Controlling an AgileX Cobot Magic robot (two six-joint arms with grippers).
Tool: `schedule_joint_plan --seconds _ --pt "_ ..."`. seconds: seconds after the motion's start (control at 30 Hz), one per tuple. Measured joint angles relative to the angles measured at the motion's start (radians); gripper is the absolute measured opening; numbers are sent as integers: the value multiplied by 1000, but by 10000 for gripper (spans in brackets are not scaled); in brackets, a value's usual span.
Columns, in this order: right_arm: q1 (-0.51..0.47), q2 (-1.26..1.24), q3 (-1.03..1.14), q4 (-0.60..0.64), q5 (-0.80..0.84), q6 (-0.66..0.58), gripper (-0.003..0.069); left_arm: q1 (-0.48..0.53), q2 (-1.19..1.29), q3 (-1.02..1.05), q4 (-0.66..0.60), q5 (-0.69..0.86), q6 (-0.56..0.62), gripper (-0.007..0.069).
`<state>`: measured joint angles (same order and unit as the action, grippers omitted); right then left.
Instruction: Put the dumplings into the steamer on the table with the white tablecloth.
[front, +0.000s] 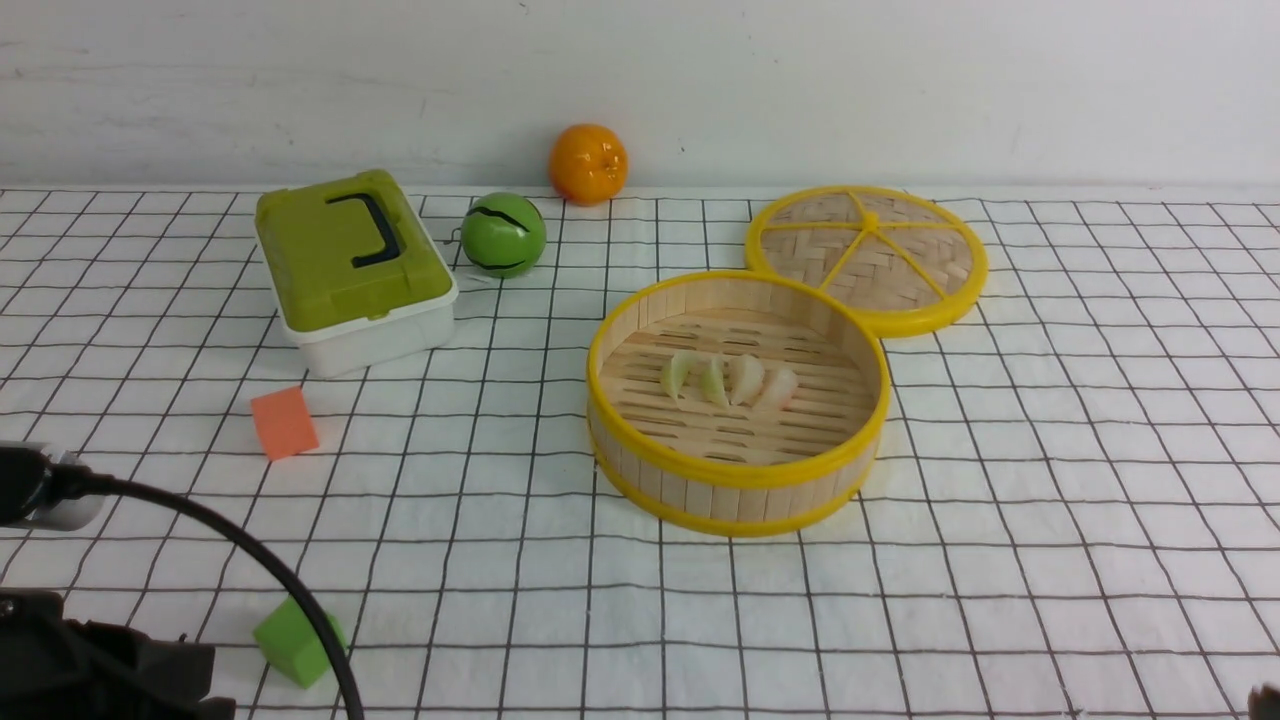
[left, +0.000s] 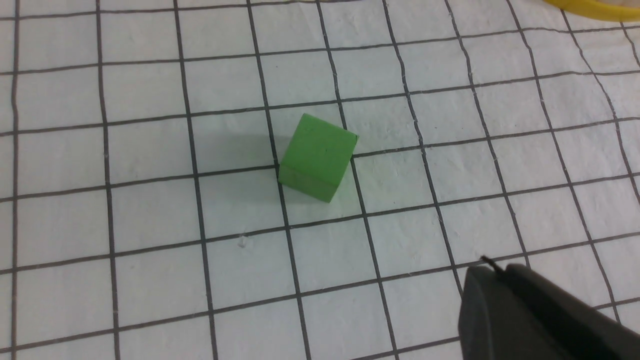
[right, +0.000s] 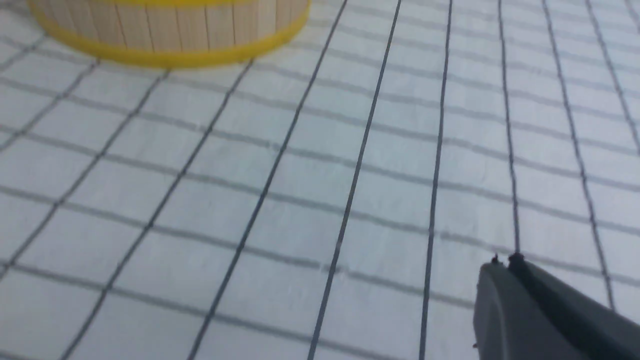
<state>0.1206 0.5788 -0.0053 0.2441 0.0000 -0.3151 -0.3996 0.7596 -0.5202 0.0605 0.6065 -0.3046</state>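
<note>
Already dumplings (front: 727, 380) inside steamer (front: 737, 475), well apart from jaws.

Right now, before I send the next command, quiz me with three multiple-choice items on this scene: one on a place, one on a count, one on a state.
1. Where are the dumplings?
A. on the cloth by the orange cube
B. inside the steamer
C. on the woven lid

2. How many dumplings show?
A. two
B. three
C. four

3. How does the left gripper stand?
A. shut, holding nothing
B. shut on the green cube
C. wide open

Answers:
1 B, they lie in a row on the slatted floor of the steamer.
2 C, two pale green and two whitish.
3 A, the left gripper has its jaws together, apart from the green cube.
</note>
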Motion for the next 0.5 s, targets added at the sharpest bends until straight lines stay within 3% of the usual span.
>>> schedule_joint_plan --seconds 0.3,0.5 --pt "0 -99 32 3 151 -1 1 0 0 0 0 0 0 28" --pt "-1 -437 32 3 238 -4 8 0 0 0 0 4 0 31"
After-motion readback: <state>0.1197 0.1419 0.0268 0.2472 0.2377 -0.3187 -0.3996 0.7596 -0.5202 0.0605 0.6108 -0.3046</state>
